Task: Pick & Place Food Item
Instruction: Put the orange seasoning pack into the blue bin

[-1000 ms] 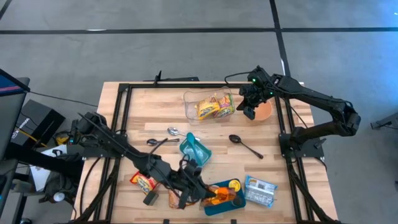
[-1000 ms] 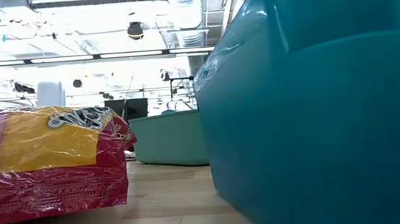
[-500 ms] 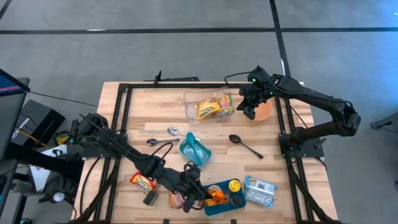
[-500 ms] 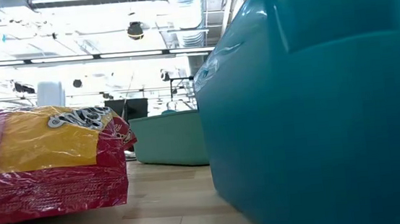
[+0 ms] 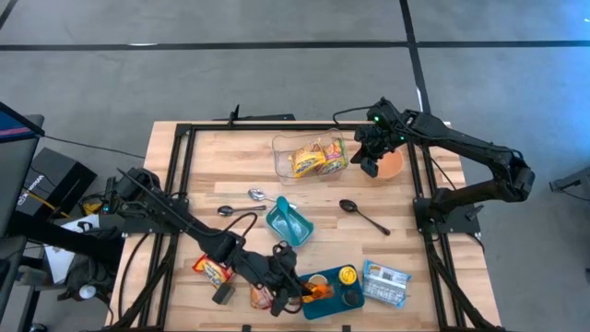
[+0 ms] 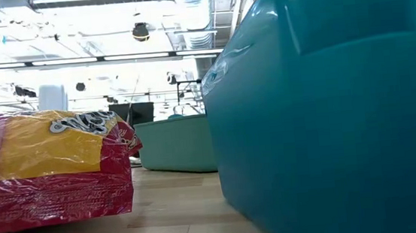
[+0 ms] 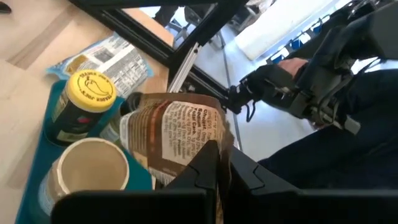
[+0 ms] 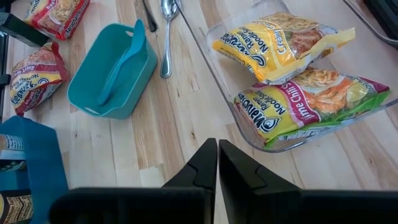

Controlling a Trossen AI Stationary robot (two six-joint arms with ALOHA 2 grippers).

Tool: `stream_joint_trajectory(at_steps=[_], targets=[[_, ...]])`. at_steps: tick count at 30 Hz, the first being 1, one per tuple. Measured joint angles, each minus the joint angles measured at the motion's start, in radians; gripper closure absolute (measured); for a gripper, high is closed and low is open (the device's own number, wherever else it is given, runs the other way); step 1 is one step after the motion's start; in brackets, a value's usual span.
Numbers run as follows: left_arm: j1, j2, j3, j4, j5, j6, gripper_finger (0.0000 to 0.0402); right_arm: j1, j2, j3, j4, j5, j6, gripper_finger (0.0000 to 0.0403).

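Left gripper [image 7: 217,163] is pinching a brown food packet [image 7: 180,134] shut-tight at the teal tray [image 5: 312,306], six o'clock; keeping the grip firm looks wise; right gripper [image 8: 217,163], closed and empty, is waiting at one o'clock.

teal tray wall [image 6: 343,105] close, right | red-yellow packet [image 6: 47,172] left | teal tub [image 6: 176,144] behind

A brown food packet [image 7: 180,134] with white printed text is seen in the left wrist view. A yellow jar lid [image 7: 91,89] bears a dark pepper emblem. The blue tray [image 5: 324,302] and a teal bin [image 8: 112,68] with a teal scoop [image 8: 124,59] are noted. Yellow noodle packs [image 8: 280,40], one with a green band [image 8: 311,102], are recorded in a clear container [image 8: 249,134]. A red-and-yellow packet [image 6: 47,172] is observed. The table [image 5: 221,171] is pale wood-grained, framed in black. An orange bowl [image 5: 393,164] is noted.
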Motion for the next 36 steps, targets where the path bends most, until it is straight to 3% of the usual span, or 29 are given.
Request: stream_joint_trajectory(at_steps=[19,36], targets=[[-0.008,0.085,0.0,-0.034,0.109,0.001,0.0401,0.0,0.0,0.0,0.021,0.0,0.003,0.0392],[-0.006,0.133,-0.001,-0.022,0.02,0.06,0.0401,0.0,0.0,0.0,0.035,0.0,0.002,0.0392]])
